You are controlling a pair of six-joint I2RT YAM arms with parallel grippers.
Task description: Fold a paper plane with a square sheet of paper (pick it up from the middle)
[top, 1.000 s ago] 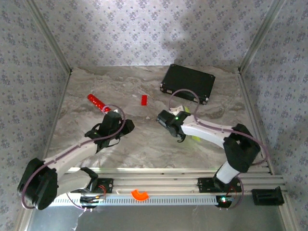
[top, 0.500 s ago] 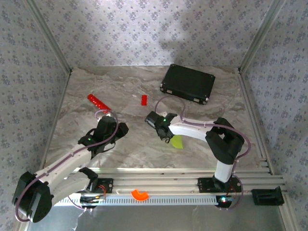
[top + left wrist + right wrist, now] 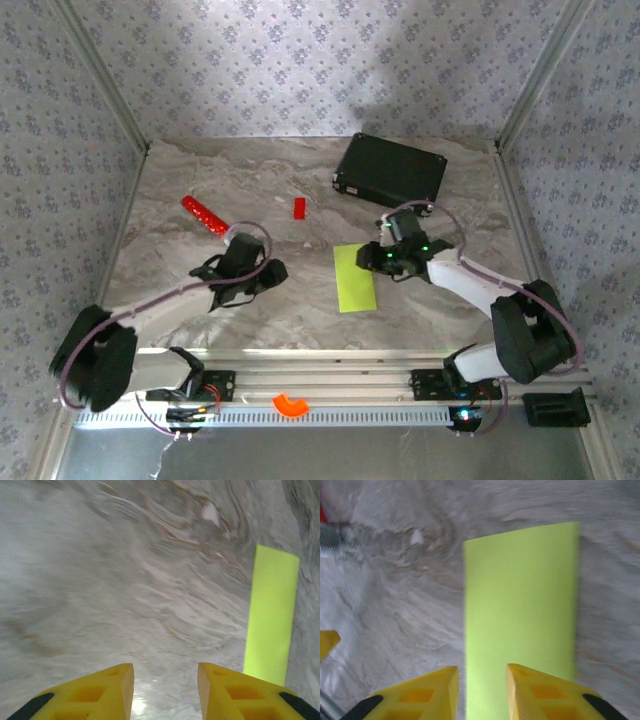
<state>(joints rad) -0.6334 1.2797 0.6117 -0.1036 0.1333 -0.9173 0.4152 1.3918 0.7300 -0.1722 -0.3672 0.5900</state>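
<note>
On my marble table [image 3: 180,180]: black case [image 3: 391,173] at back, small red block [image 3: 299,207], red stick [image 3: 201,214] left; orange ring piece [image 3: 291,404] nearest me.

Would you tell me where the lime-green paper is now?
In the top view, the lime-green paper lies flat mid-table between the left gripper and the right gripper, close beside the right one.

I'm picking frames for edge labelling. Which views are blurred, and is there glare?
Top view: sharp, paper crisp, soft shadow on the back wall. Left wrist: table smeared, bright glare near the bottom edge. Right wrist: streaky blur, paper's edges soft.
</note>
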